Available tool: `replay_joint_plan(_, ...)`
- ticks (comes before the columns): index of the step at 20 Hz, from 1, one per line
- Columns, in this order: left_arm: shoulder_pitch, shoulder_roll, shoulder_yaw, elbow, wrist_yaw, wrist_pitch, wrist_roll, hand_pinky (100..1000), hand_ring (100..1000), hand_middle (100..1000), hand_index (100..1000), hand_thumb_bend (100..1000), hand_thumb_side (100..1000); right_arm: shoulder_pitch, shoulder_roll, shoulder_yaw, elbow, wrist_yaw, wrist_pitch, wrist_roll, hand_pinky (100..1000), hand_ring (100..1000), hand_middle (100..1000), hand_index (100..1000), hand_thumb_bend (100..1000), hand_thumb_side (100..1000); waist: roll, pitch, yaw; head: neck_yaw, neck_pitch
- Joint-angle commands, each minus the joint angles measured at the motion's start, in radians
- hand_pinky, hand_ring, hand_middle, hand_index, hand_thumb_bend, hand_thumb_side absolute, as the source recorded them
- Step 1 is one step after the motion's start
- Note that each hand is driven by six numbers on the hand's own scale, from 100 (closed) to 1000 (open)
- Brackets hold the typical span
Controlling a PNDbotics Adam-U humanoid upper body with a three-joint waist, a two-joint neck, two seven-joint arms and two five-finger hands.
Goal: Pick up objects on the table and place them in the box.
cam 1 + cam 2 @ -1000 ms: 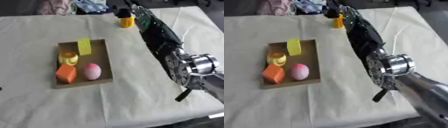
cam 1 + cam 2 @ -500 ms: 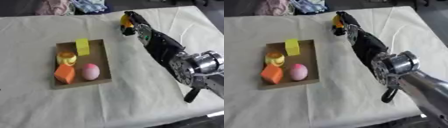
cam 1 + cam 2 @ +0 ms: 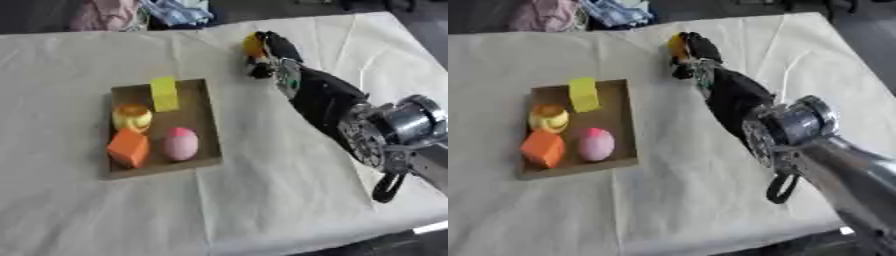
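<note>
Now small yellow-orange object in right hand

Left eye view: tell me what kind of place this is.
Probably a robot test room, not a home: a cloth-covered table, a shallow cardboard box holding toy blocks and a pink ball, and the right hand curled round a yellow object. Clothes lie piled beyond.
</note>
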Motion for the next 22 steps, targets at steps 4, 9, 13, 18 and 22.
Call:
replay_joint_plan(4, -0.004, 0.004, -0.001, -0.015, -0.002, 0.001, -0.003, 686, 557, 558, 809, 100, 624, -0.007, -0.018, -0.002, -0.013, -0.007, 0.006, -0.141, 604, 540, 445, 612, 100, 198, -0.006, 0.003, 0.002, -0.005, 0.003)
replay_joint_plan(9, -0.005, 0.004, 0.000, -0.015, -0.001, 0.002, -0.003, 687, 557, 558, 809, 100, 624, -0.009, -0.017, -0.031, -0.068, 0.008, -0.023, -0.215, 579, 485, 295, 418, 100, 209, -0.007, 0.002, -0.003, -0.004, 0.003)
replay_joint_plan(13, -0.004, 0.004, 0.002, -0.015, 0.000, 0.003, -0.002, 687, 557, 558, 809, 100, 624, -0.014, -0.013, -0.070, -0.158, 0.050, -0.081, -0.142, 582, 481, 279, 400, 100, 211, -0.006, 0.000, -0.009, -0.003, 0.004)
replay_joint_plan(18, -0.003, 0.005, 0.005, -0.015, 0.001, 0.003, 0.000, 688, 557, 557, 808, 100, 623, -0.024, 0.004, -0.132, -0.316, 0.124, -0.208, 0.119, 589, 481, 277, 397, 100, 202, -0.005, -0.002, -0.017, -0.002, 0.005)
replay_joint_plan(22, -0.003, 0.006, 0.007, -0.015, 0.002, 0.003, 0.002, 688, 557, 558, 808, 100, 621, -0.027, 0.022, -0.157, -0.419, 0.143, -0.397, 0.394, 619, 498, 280, 401, 100, 198, -0.003, -0.004, -0.023, -0.002, 0.004)
